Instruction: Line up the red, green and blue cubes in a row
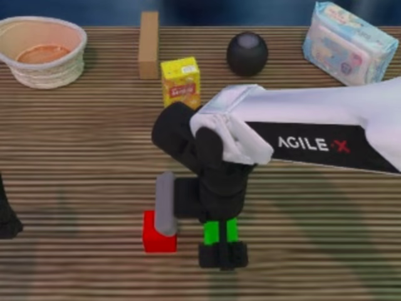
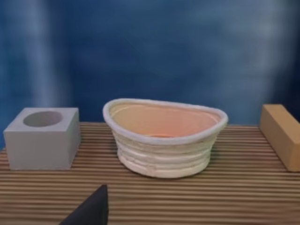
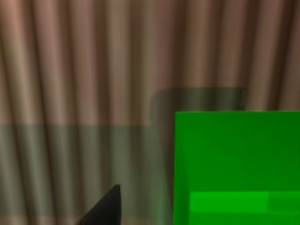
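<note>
A slatted wooden surface (image 1: 75, 163) is seen from above. At nine o'clock, on the far left edge, only a sliver of the dark left end effector (image 1: 7, 219) shows, parked; whether it is open or closed cannot be told. At ten o'clock sits a pale woven basket (image 1: 42, 50). In the left wrist view a grey block with a round hole (image 2: 43, 138) stands near that basket.

Toward twelve o'clock stand a tan wooden block (image 1: 149, 44), a yellow juice carton (image 1: 181, 81) and a black ball (image 1: 247, 54). At two o'clock lies a pale blue packet (image 1: 348, 41).

At six o'clock the red cube (image 1: 158, 233) rests on the surface, partly under a grey part of the arm. Just to its right, the right end effector (image 1: 223, 241) reaches in from three o'clock and points down over the green cube (image 1: 220, 231); dark fingers sit around the cube, though actual contact cannot be confirmed. The right wrist view shows that cube (image 3: 236, 166) very close. The blue cube is hidden or out of sight.
</note>
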Controlling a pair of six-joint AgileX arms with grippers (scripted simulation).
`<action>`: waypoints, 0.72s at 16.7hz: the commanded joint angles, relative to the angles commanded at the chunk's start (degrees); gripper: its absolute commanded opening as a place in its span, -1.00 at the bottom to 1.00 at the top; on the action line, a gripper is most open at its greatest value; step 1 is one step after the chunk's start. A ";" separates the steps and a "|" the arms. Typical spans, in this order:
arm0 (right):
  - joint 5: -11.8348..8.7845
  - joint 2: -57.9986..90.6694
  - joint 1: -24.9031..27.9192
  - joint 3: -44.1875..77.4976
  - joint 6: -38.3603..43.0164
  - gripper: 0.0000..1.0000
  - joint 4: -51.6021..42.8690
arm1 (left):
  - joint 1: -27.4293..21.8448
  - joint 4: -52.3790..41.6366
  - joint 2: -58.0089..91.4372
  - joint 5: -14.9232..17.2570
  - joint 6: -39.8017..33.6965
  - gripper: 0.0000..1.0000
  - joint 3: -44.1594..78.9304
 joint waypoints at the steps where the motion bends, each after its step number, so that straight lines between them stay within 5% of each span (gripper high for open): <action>1: 0.00 0.00 0.00 0.00 0.00 1.00 0.00 | 0.00 0.00 0.00 0.00 0.00 1.00 0.00; 7: -0.02 -0.26 0.08 0.95 -0.15 1.00 -0.98 | 0.00 0.00 0.00 0.00 0.00 1.00 0.00; 12: -0.05 -3.02 0.29 7.94 -0.18 1.00 -11.58 | 0.00 0.00 0.00 0.00 0.00 1.00 0.00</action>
